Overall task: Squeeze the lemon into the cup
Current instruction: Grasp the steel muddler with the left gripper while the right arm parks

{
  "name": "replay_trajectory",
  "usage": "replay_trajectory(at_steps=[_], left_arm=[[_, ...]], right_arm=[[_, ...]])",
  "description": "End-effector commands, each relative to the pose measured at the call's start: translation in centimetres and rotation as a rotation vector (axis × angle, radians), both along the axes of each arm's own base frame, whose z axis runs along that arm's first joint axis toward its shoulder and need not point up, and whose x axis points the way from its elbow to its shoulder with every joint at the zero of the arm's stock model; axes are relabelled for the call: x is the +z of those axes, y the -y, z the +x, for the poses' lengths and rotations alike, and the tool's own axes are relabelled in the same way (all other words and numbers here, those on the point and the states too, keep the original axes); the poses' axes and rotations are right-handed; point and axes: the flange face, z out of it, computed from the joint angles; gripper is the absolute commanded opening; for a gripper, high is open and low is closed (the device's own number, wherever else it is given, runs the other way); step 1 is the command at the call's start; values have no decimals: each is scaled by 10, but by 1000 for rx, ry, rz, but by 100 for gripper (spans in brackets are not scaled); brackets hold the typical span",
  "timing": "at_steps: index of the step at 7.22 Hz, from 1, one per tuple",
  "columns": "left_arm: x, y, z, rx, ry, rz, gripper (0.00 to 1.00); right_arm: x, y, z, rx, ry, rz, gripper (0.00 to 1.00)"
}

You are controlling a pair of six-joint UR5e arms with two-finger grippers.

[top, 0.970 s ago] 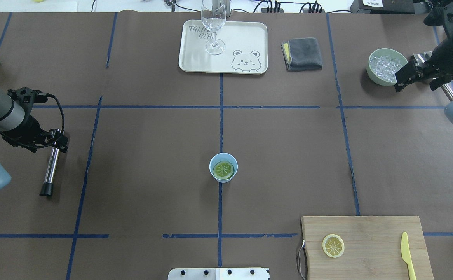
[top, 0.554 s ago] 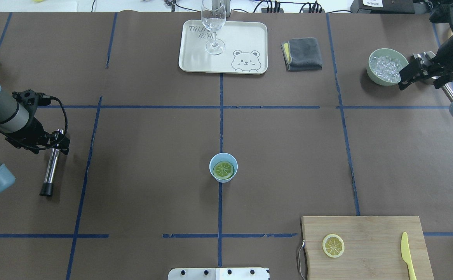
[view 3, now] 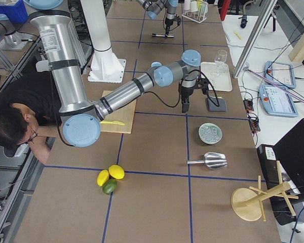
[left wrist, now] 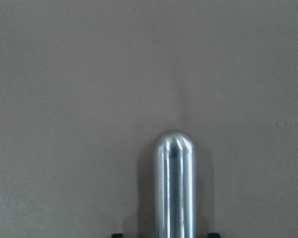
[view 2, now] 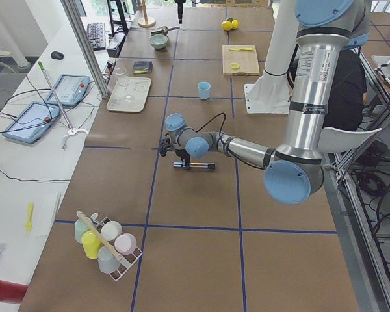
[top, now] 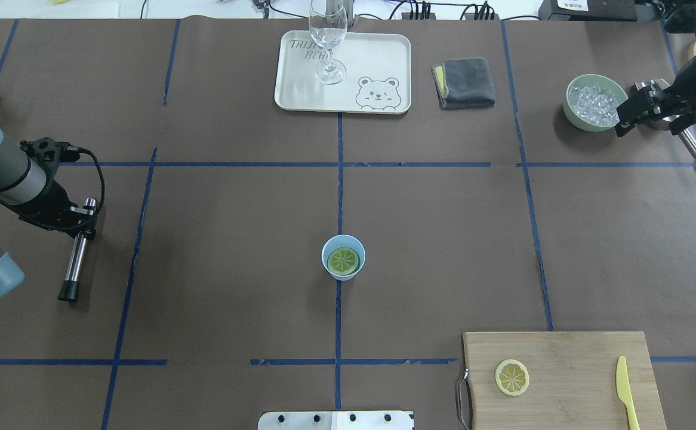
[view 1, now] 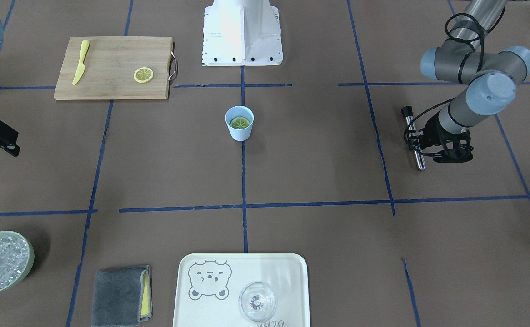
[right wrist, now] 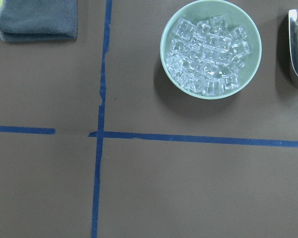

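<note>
**Table (top: 443, 251).** It is covered in brown paper and divided into fields by blue tape lines (top: 339, 179).

**Centre.** The cup (top: 326, 258) stands upright on the middle line. The lemon (top: 344, 260) lies inside it, cut face up.

**Left gripper (top: 84, 226).** It sits low over the table's left part, its fingers on either side of a steel rod (top: 73, 266) lying on the paper. Whether they press the rod cannot be told.

**Right gripper (top: 622, 122).** It hangs just beside the ice bowl (top: 578, 123) at the far right. It is spread open.

**Far side.** A tray (top: 384, 60) carries a glass (top: 328, 33), with a folded cloth (top: 467, 83) beside it.

**Near side.** A board (top: 563, 358) bears a slice (top: 511, 377) and a knife (top: 625, 391).

**Room.** A white bench (view 2: 26, 162) with tablets runs opposite the robot. A person (view 3: 12, 129) bends at the robot's side.
</note>
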Motion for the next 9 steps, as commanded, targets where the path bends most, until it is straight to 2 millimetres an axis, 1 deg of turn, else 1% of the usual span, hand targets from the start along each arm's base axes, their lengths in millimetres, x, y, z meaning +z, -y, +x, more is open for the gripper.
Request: replay_trajectory(at_steps=[1,2,3,4,5,6,7,8,9], left_arm=[[-22,-4,-8,-5,-28,37,0],[-41,-5,-9,-6,-48,74,0],[-74,1,-13,-46,-46,169,0],[-107,6,-20,-124,-13,298,0],[-140,19,-24,-210,17,409,0],[-177,32,-13,-212,-19,463,0],[-208,39,-6,-184,-51,526,0],[-232,40,-3,-189,-86,556,0],[-264,32,-12,-218,-141,604,0]], right_arm=[[-2,-1,4,4,10,-1,100],[-3,0,16,15,34,-10,100],[6,-3,22,18,41,-26,100],[8,-4,24,19,39,-30,100],[11,-5,26,21,39,-34,100],[12,-4,31,30,39,-36,100],[15,-5,33,32,43,-45,100],[16,-4,40,43,47,-49,100],[21,-5,49,58,44,-54,100]])
